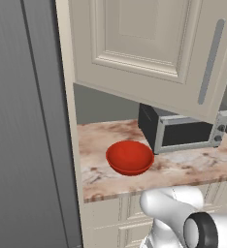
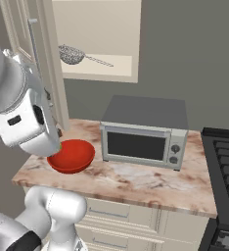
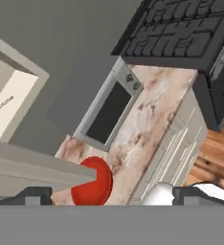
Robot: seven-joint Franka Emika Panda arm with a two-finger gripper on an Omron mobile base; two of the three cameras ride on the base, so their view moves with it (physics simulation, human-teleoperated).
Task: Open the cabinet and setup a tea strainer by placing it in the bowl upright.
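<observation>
With the microwave (image 2: pixel 143 135) as my marker, I start on its left. The cabinet (image 1: pixel 149 48) hangs above and left of it, its door swung wide open; in the left base view the door panel, with its long grey bar handle (image 1: pixel 210 62), reaches out over the microwave's top. Inside, on the cabinet's pale floor, the tea strainer (image 2: pixel 71 55) rests with its mesh cup to the left and wire handle pointing right, up and to the left of the microwave. Below it the red bowl (image 2: pixel 71 156) sits on the marbled counter (image 2: pixel 136 181), just beside the microwave's left end and apart from it. My gripper (image 3: pixel 109 196) is spread to its full width and holds nothing; its fingertips (image 3: pixel 35 195) show in the hand view, apart from everything. Right of the microwave is the black stove (image 2: pixel 224 162).
</observation>
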